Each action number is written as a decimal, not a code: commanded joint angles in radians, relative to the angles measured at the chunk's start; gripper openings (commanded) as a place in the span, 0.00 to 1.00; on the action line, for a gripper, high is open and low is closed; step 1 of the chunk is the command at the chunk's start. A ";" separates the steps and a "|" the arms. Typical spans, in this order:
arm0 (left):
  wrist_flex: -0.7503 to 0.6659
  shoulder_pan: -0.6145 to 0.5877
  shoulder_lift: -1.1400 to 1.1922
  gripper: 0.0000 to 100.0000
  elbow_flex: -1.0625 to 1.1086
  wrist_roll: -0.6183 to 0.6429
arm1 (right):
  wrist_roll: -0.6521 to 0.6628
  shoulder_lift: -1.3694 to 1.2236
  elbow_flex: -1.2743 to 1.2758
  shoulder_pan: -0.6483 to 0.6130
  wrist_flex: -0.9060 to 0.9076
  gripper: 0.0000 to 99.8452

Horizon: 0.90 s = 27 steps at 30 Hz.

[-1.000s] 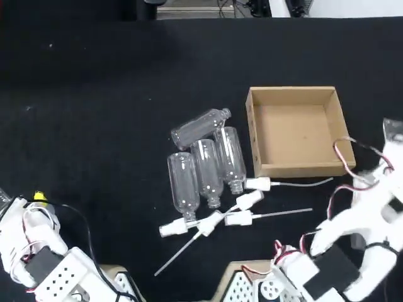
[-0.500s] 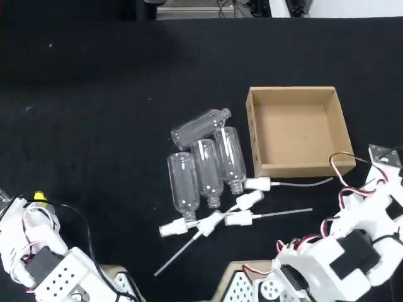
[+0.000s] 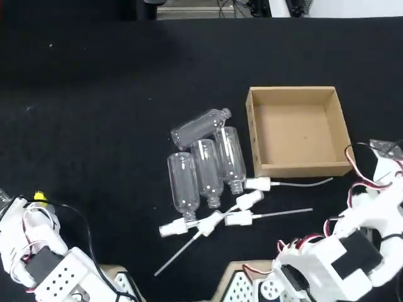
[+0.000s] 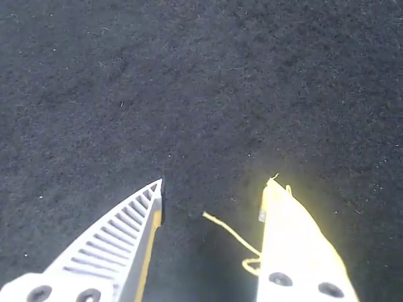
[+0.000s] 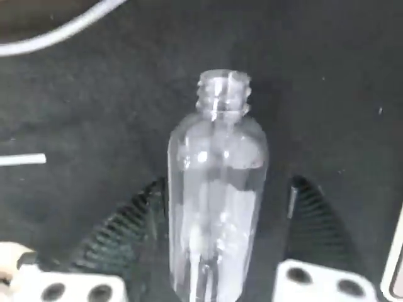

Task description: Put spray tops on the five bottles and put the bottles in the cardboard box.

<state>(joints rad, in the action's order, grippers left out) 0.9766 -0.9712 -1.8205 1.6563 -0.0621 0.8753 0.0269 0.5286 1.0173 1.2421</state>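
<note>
You are working over a black-clothed bench, with the cardboard box sitting right of centre in the high view and holding no bottles yet. Four bottles are lying uncapped just left of it, with the spray tops scattered below them. The step in hand looks like picking up a fifth bottle. Your right gripper is straddling it with fingers spread, one seeming to touch and the other showing a gap. Next you are needing to close on it squarely. The left gripper is hanging with fingers apart over bare cloth. In the high view the right arm is hiding that bottle, so I cannot tell exactly where it is lying.
</note>
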 commanded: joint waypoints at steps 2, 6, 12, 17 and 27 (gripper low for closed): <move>0.002 0.007 -0.006 0.24 -0.021 0.005 | 0.041 0.002 0.068 0.046 -0.103 0.26; 0.002 0.013 -0.006 0.24 -0.021 0.005 | 0.043 0.002 0.140 0.061 -0.210 0.26; 0.002 0.015 -0.006 0.24 -0.042 -0.003 | 0.080 0.008 0.188 0.057 -0.219 0.06; 0.003 0.117 -0.006 0.24 -0.101 -0.095 | 0.069 0.061 0.139 0.063 -0.160 0.01; 0.334 0.753 -0.002 0.24 -0.426 -0.284 | -0.003 0.348 0.058 0.054 0.040 0.01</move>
<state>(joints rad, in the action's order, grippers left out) 1.2190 -0.4603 -1.8205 1.3970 -0.2862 0.9076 0.2693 0.6406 1.0618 1.2697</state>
